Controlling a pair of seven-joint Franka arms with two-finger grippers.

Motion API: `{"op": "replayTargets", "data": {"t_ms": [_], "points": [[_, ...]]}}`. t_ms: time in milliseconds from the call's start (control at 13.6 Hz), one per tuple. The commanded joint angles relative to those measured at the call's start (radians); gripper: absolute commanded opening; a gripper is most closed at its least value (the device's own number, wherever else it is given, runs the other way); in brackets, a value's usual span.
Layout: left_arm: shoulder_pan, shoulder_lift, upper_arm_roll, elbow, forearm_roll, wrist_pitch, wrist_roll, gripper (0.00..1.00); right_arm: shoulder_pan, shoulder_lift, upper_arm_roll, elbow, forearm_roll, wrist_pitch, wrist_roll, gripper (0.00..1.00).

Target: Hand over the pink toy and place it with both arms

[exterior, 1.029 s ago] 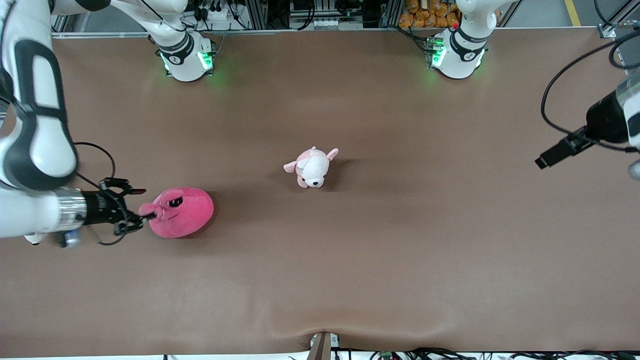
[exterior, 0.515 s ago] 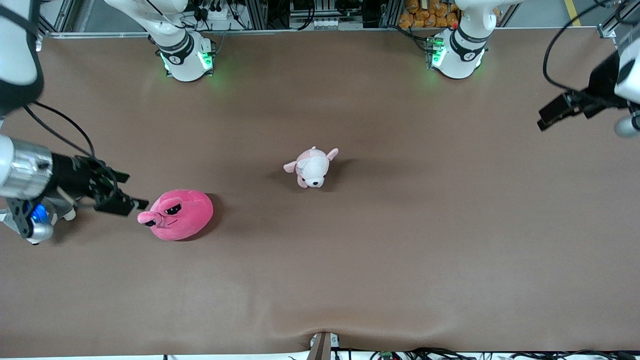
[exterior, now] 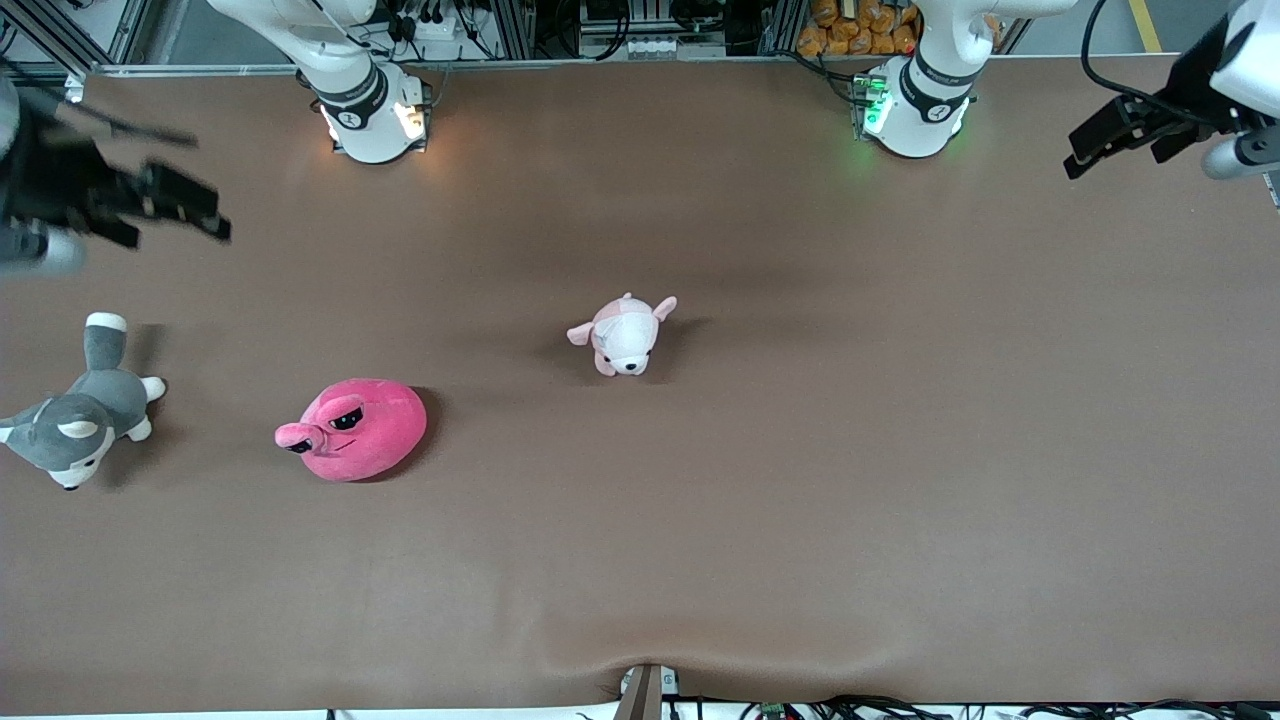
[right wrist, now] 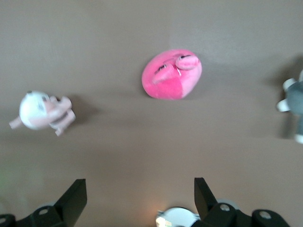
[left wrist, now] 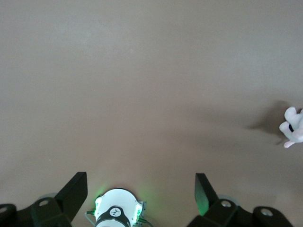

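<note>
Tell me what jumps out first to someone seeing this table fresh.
The hot-pink toy lies alone on the brown table toward the right arm's end, with nothing gripping it. A grey husky plush lies beside it at the table's edge, and a small pale puppy plush sits mid-table. The right gripper and left gripper hang high, fingers open.

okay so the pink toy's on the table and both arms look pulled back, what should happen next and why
Probably nothing but settling both arms: the pink toy lies free on the table, and the right gripper and the left gripper are open and empty, well clear of it.
</note>
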Motion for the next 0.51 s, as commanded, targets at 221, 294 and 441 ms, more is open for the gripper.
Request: {"op": "replayTargets", "data": {"t_ms": [221,294,441], "points": [[-0.025,-0.021,0.009,-0.024,0.061,0.020,0.079,1.00,-0.067,-0.219,-0.001,-0.351,-0.036,0.110,-0.131,1.00],[-0.018,-0.019,0.009,-0.024,0.050,0.021,0.077,1.00,-0.083,-0.242,-0.003,-0.389,-0.035,0.153,-0.186,1.00],[-0.002,-0.021,0.009,-0.027,0.021,0.021,0.067,1.00,-0.094,-0.259,-0.001,-0.411,-0.035,0.162,-0.284,1.00]]}}
